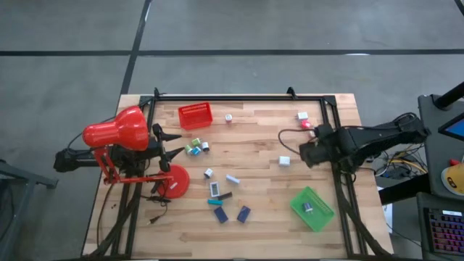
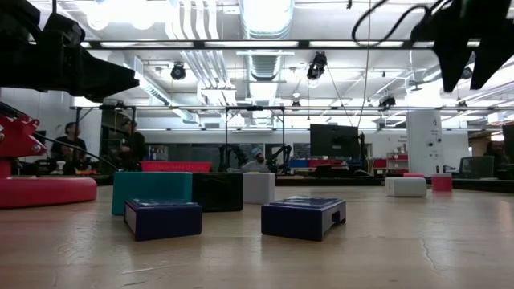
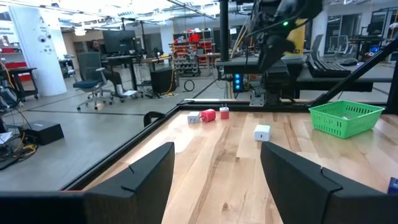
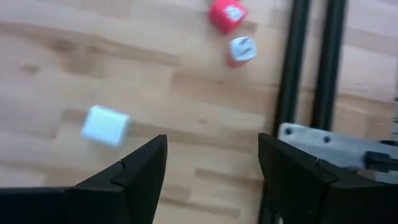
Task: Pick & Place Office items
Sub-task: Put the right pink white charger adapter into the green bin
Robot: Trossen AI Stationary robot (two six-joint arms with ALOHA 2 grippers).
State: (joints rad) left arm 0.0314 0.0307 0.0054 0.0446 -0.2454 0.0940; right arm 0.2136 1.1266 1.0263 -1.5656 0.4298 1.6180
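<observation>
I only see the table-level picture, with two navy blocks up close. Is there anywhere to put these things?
Observer: Yes, a green plastic mesh tray sits on the right side, with one small piece inside.
Operator: Is either arm holding anything?
Observer: No. The right arm's jaws stand open and empty, near a small white block.
Operator: And the left?
Observer: The left arm's jaws are open and empty too, beside a big red desk lamp.

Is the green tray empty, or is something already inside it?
Not empty. The high view shows the green tray holding one small grey-and-white piece; the rest of its floor is bare.
</observation>
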